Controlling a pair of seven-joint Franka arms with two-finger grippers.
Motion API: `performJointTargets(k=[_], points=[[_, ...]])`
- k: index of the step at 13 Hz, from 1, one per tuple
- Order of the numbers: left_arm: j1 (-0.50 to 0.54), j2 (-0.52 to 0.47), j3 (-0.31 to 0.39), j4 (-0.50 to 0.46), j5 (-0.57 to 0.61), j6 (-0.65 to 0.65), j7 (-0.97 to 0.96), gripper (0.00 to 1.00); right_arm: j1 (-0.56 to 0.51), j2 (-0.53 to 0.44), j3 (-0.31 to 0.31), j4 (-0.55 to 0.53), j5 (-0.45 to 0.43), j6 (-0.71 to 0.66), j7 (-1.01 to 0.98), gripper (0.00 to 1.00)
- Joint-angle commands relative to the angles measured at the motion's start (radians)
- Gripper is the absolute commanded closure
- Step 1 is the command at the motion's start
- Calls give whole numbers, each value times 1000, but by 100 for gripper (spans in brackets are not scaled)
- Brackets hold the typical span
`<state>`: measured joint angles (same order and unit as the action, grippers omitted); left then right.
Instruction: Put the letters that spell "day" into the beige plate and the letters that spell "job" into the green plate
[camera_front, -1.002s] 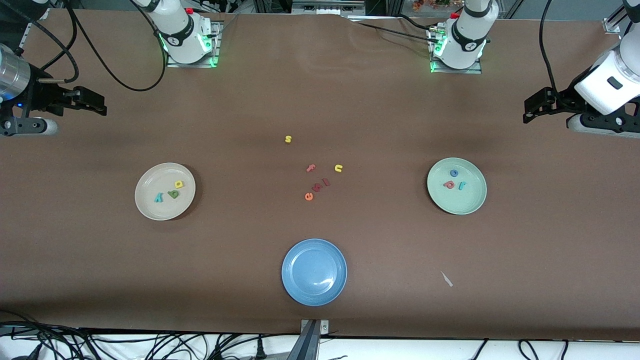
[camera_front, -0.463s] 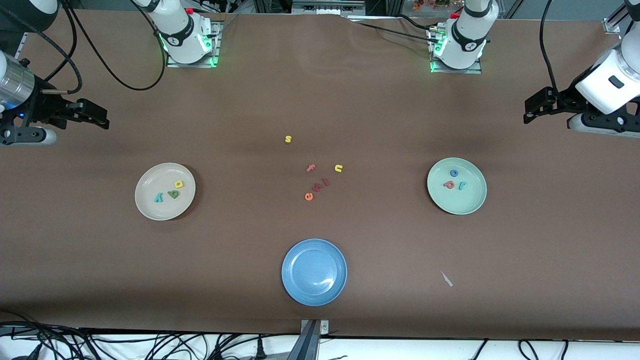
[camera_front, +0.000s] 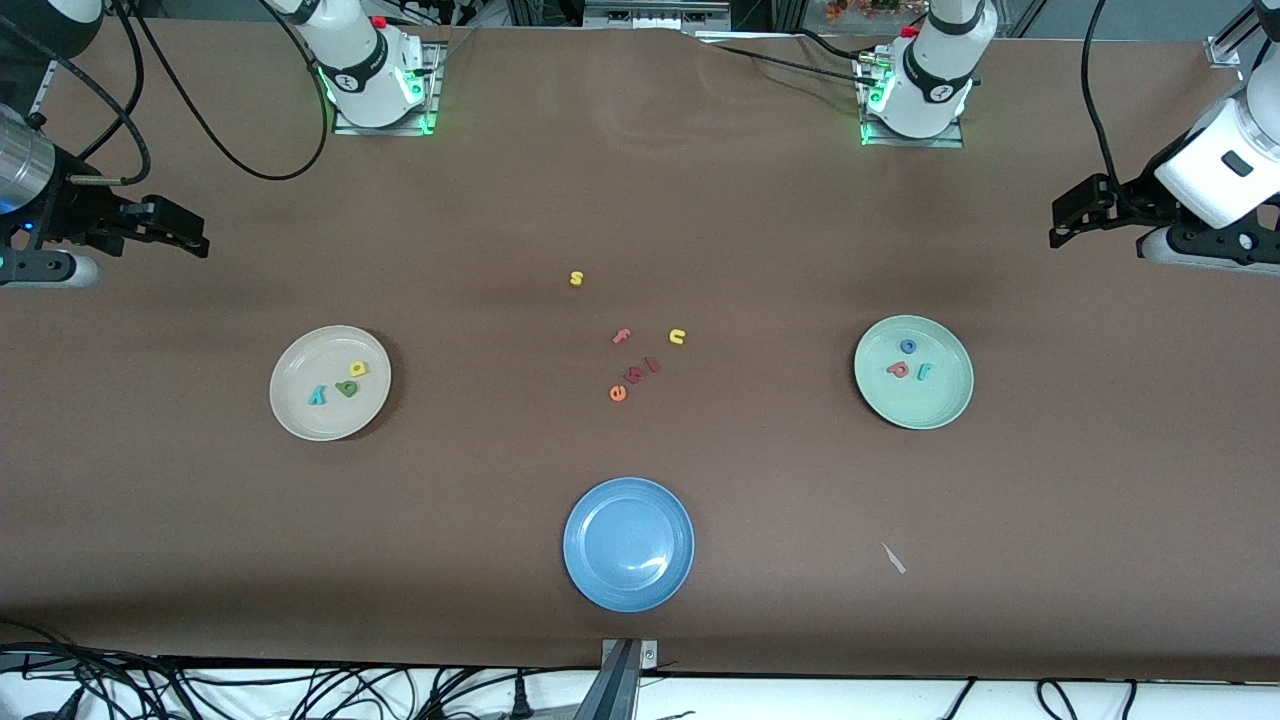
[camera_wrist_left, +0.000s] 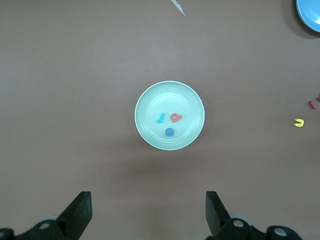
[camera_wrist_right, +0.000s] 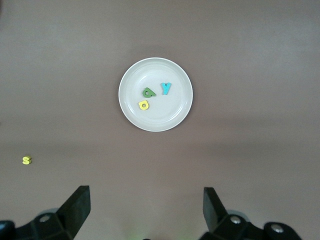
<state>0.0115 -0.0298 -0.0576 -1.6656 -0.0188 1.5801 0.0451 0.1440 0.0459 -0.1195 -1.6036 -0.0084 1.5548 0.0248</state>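
A: Where are the letters that spell "day" to be found?
B: All three are seen lying in the beige plate (camera_front: 330, 383), toward the right arm's end of the bench (camera_front: 640, 200): the dark green "a", the yellow "d" touching it, and the teal "y" (camera_front: 317, 396) just beside.

A: And the letters that spell "job"?
B: They are held in the green plate (camera_front: 913, 372), toward the left arm's end: the blue "o" (camera_front: 908, 346), the salmon-red "b" (camera_front: 898, 369) and the teal "j" (camera_front: 924, 371), close together.

A: How are the tools placed?
B: The left tool (camera_front: 1062, 222) is raised over bare bench near its own end, fingers spread apart and nothing gripped. The right tool (camera_front: 195, 236) is likewise raised over its end, fingers wide and empty.

A: What else is seen?
B: A blue plate (camera_front: 628, 543) nearest the front camera, with nothing in it, and loose letters between the plates, among them a yellow "s" (camera_front: 576, 278) and a yellow "u" (camera_front: 677, 336).
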Motion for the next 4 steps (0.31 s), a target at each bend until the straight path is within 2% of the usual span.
performJointTargets(k=[1, 4], points=[[4, 19, 1, 26, -16, -9, 2, 0, -9, -24, 4, -26, 18, 11, 0, 0], [1, 16, -5, 29, -16, -15, -7, 0, -9, -23, 4, -27, 18, 11, 0, 0]])
